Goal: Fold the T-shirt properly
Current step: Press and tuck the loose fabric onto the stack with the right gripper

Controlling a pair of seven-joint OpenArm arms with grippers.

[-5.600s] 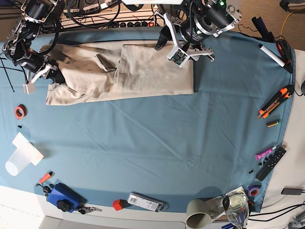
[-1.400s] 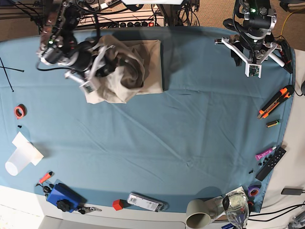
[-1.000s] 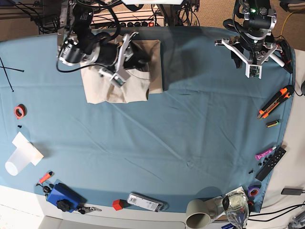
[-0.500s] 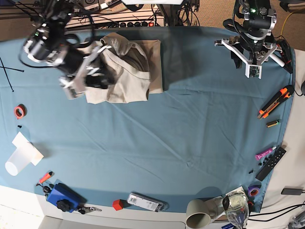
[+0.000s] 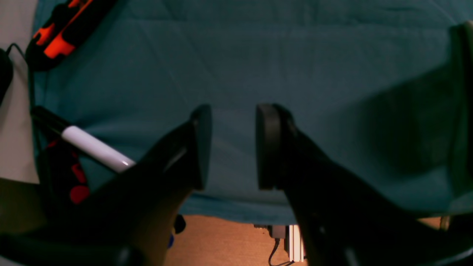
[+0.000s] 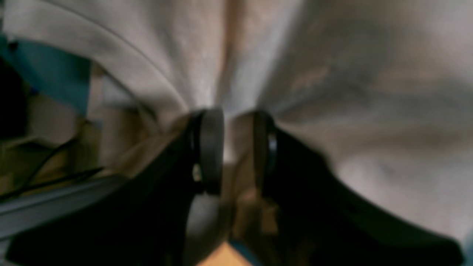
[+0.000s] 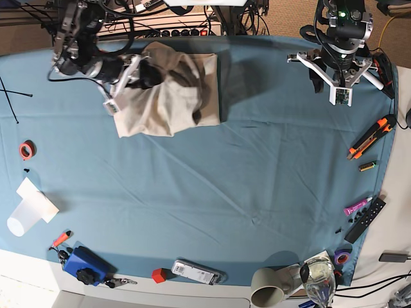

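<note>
One T-shirt [image 7: 168, 95] bunched, roughly squarish, right claw [image 6: 232, 147] part open over its fabric, left claw [image 5: 232, 146] spread, empty

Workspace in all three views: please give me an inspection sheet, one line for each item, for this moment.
Surface: blue-teal table cloth covers the table, lightly creased.
Job's things: T-shirt, beige, partly folded and bunched at the far side of the cloth, one part lifted.
Clutter: paper cup, red tape ring, blue box, orange cutter, remote, white marker.
Grippers: right gripper part open over the T-shirt fabric, holds nothing; left gripper open, holds nothing, above bare cloth.
Cables: black cables and a power strip behind the table's far edge.
Surroundings: brown floor beyond the cloth's edge.
</note>
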